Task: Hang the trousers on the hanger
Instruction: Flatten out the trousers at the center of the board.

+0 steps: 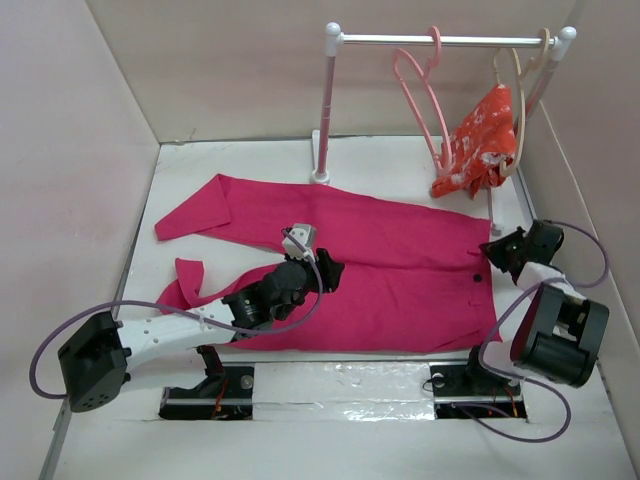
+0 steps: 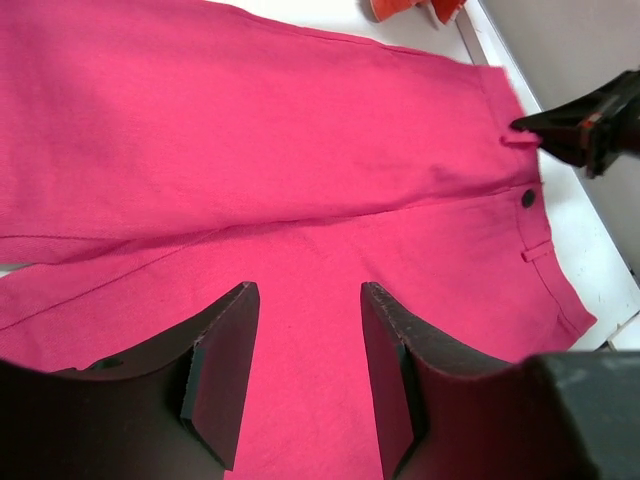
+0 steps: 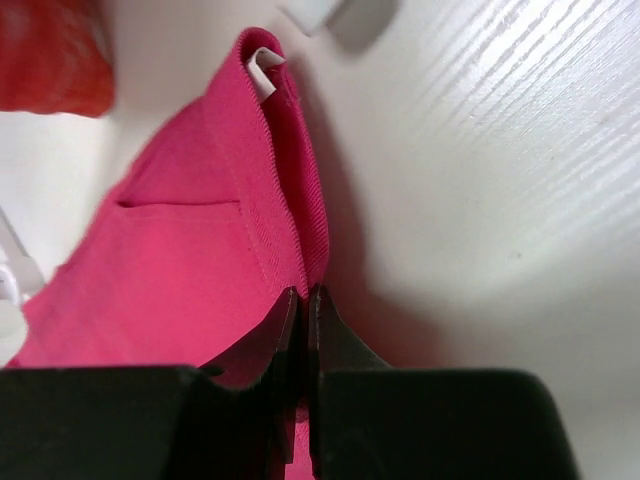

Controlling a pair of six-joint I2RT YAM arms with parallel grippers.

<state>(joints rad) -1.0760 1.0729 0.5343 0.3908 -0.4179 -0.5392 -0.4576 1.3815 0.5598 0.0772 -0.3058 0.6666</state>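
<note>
Okay, my right claw (image 3: 303,296) pinches the soft magenta trousers (image 1: 400,250) at the stitched waistband; left claw (image 2: 308,292) gapes apart over flat woven cloth.

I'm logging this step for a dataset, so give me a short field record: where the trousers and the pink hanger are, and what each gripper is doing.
trousers: long magenta-pink fabric trousers spread flat on the white table
hanger: thin salmon-pink plastic hanger hanging on the metal rail, empty
left gripper: open, above the trouser fabric, holding nothing
right gripper: shut on the trousers' waistband edge
task: trousers not yet on hanger
</note>
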